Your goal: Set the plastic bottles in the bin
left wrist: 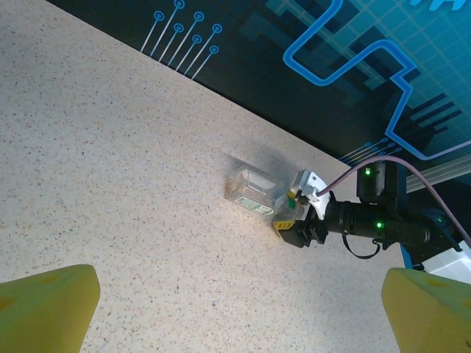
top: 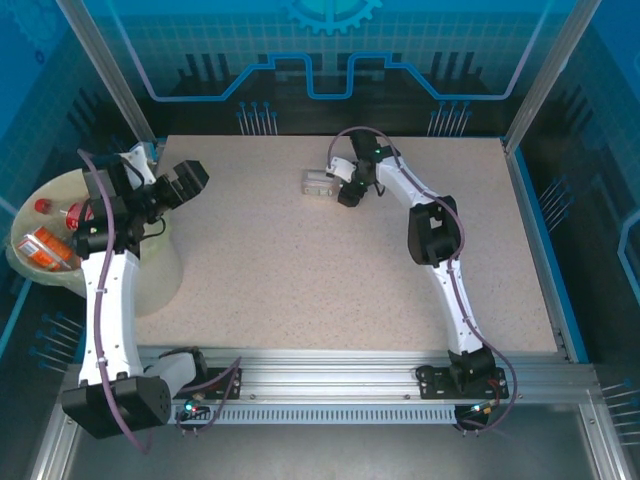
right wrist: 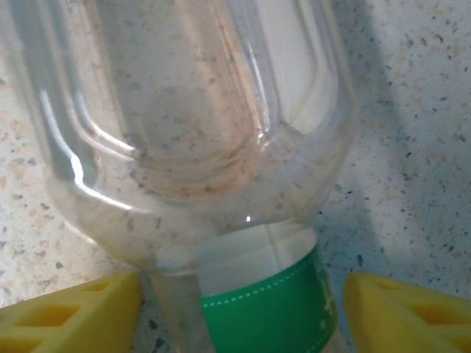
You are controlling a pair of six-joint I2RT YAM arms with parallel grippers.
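A clear plastic bottle (top: 318, 184) with a green band at its neck lies on its side at the far middle of the table. My right gripper (top: 346, 189) is down at its neck end. In the right wrist view the bottle (right wrist: 199, 110) is very close, and the right gripper (right wrist: 243, 312) straddles the green-banded neck, with its yellow fingers (right wrist: 73, 312) on either side and a narrow gap still showing. My left gripper (top: 165, 172) hangs open and empty beside the bin (top: 160, 275) at the left edge. Bottles (top: 50, 248) with red and orange labels lie inside the bin.
The left wrist view looks across bare speckled table to the bottle (left wrist: 254, 191) and the right gripper (left wrist: 293, 215). Blue panel walls and metal posts enclose the table. A metal rail with both arm bases (top: 300, 385) runs along the near edge.
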